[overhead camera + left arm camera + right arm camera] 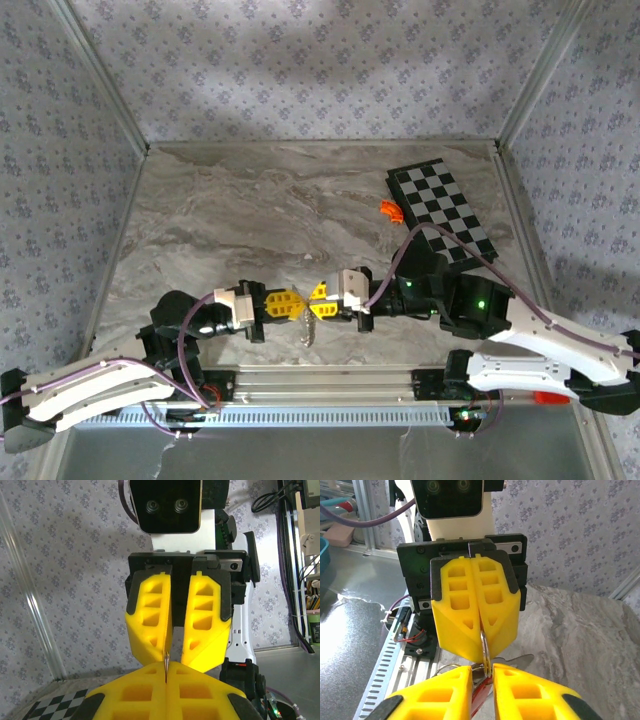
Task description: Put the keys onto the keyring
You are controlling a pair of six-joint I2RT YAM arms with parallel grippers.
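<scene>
My two grippers meet tip to tip above the near middle of the marble table. The left gripper is shut on the thin silvery keyring, which stands edge-on between its yellow pads. The right gripper faces it, its jaws a narrow gap apart around the ring's lower edge. Below the ring hang the keys: a silver blade and a red head, with a second wire loop beside them. From above, the bunch dangles under the fingertips.
A black-and-white chequered board lies at the back right with an orange curved piece by its corner. A metal rail runs along the near edge. A red block sits by the right arm's base. Patterned walls enclose three sides.
</scene>
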